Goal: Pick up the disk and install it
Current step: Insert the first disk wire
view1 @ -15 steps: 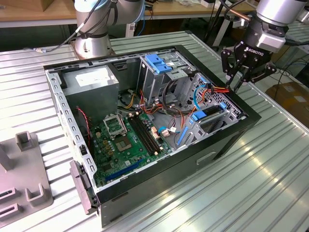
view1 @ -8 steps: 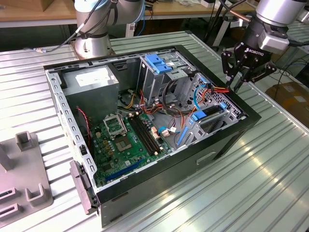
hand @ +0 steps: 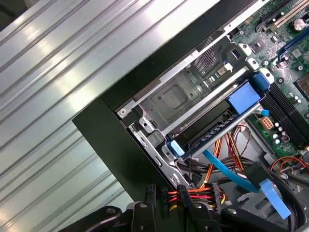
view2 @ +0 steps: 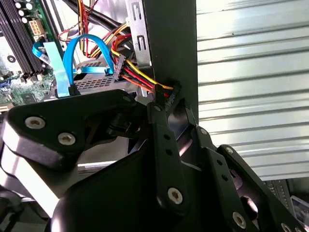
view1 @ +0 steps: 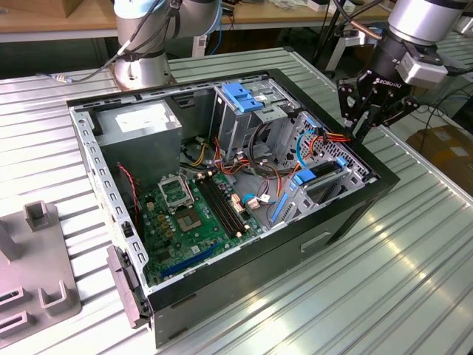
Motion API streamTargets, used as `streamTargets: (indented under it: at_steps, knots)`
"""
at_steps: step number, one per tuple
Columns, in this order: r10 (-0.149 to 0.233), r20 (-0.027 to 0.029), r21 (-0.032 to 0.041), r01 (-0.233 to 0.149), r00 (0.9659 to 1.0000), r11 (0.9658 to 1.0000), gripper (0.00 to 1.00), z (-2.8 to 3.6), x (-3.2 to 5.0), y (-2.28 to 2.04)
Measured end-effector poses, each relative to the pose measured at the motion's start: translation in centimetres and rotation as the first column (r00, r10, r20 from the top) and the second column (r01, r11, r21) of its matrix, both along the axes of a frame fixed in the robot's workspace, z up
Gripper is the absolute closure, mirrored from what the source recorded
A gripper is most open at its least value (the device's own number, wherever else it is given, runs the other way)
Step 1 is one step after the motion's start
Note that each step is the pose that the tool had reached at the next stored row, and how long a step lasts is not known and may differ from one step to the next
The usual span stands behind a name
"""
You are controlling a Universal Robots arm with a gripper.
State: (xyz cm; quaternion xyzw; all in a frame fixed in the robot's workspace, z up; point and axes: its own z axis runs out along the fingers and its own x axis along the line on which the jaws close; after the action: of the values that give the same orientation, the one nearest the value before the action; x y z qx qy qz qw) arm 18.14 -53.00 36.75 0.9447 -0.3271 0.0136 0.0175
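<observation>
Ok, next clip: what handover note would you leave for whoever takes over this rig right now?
The gripper hangs over the case corner beside the drive bay, part open around the power connector.
The disk lies in the drive bay with its blue bracket along its edge; it is not in the gripper.
Done: the disk looks placed in the bay.
Left: the power connector is clear of the disk, not plugged in. Whether the blue data cable is seated, I cannot tell.
</observation>
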Motion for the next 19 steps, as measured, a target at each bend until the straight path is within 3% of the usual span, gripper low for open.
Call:
streamTargets:
  at_steps: [5,9,13,16,17,19]
  knots:
    - [-0.002,0.0000,0.0012,0.002,1.0000,1.0000,0.69,-0.15,0.19,0.27]
    - [-0.002,0.0056,-0.0085,0.002,1.0000,1.0000,0.69,-0.20,0.19,0.27]
    - [-0.002,0.0062,-0.0089,0.002,1.0000,1.0000,0.69,-0.21,0.19,0.28]
    - [-0.002,0.0062,-0.0091,0.002,1.0000,1.0000,0.76,-0.21,0.19,0.27]
    - [-0.002,0.0062,-0.0090,0.002,1.0000,1.0000,0.83,-0.20,0.19,0.28]
    - [-0.002,0.0062,-0.0107,0.003,1.0000,0.9999,0.83,0.08,0.19,0.27]
